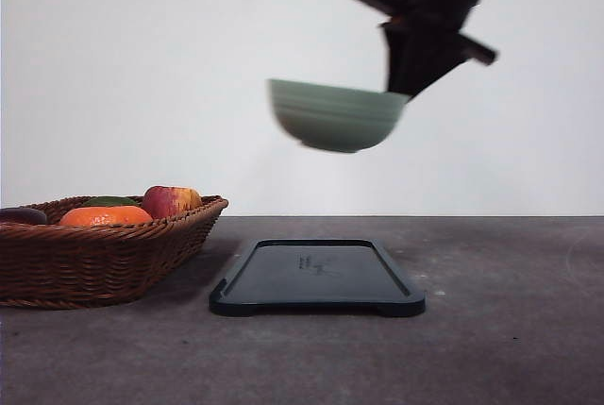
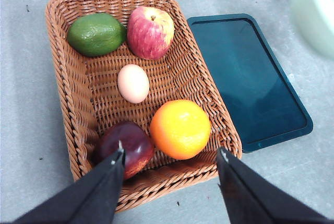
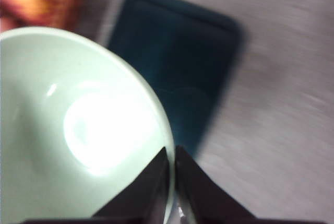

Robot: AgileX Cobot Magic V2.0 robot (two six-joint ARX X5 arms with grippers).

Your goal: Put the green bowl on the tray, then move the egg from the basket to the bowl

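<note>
One tray (image 1: 317, 278), one basket (image 1: 94, 254) of five items; right claw (image 3: 172, 153) pinches one green bowl (image 1: 335, 115).

No readable text or labels.

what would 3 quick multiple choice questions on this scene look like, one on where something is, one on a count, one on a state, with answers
1. Where is the green bowl?
A. in the air above the tray
B. resting on the tray
C. inside the basket

2. How many items lie in the basket?
A. three
B. five
C. seven

3. What is the state of the left gripper?
A. shut on the egg
B. shut on nothing
C. open

Answers:
1. A, the front view shows the bowl held off the table over the tray by the right gripper, pinched on its rim.
2. B, the left wrist view shows a green fruit, an apple, the egg, an orange and a dark red fruit.
3. C, its fingers stand wide apart with nothing between them.
</note>
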